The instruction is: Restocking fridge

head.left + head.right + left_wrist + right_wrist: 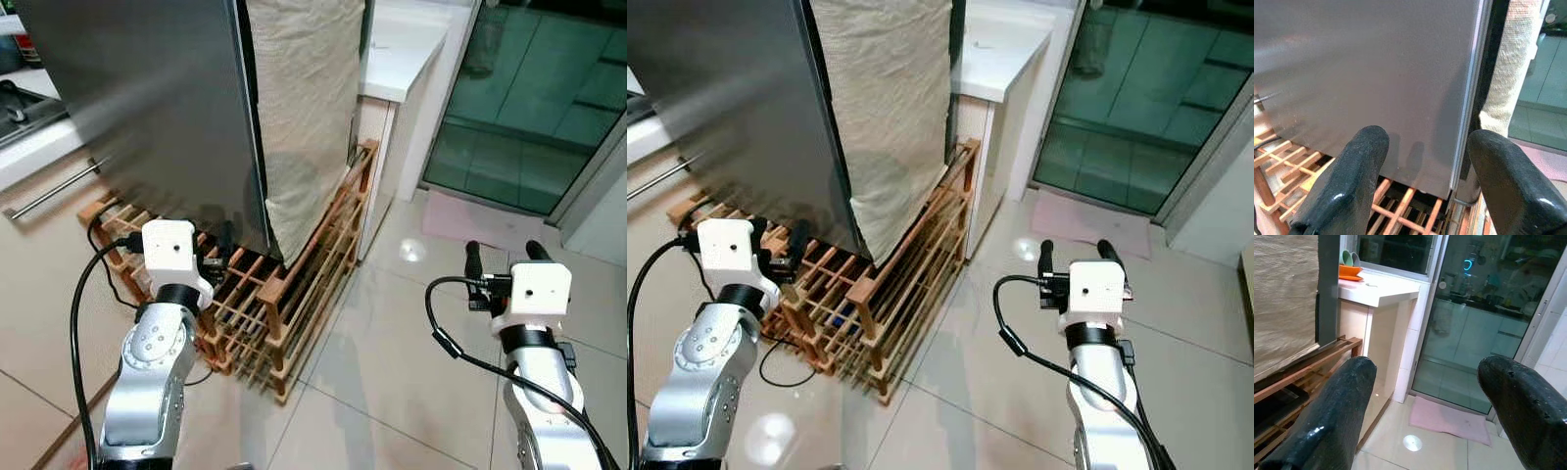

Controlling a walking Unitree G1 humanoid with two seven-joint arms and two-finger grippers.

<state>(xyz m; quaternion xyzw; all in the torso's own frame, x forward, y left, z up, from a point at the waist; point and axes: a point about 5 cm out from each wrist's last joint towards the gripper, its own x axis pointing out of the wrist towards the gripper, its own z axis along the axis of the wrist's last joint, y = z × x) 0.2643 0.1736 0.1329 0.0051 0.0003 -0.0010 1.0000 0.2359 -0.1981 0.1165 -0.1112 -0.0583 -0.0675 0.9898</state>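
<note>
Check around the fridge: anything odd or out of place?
Yes. The fridge stands on a wooden slatted rack rather than the floor, a beige cloth hangs down its side, and a black cable trails loose under the rack.

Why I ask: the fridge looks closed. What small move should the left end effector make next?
Probably ease the open left end effector forward to the fridge door edge, which lies between its fingers in the wrist view; the door looks shut, and nothing is held.
</note>
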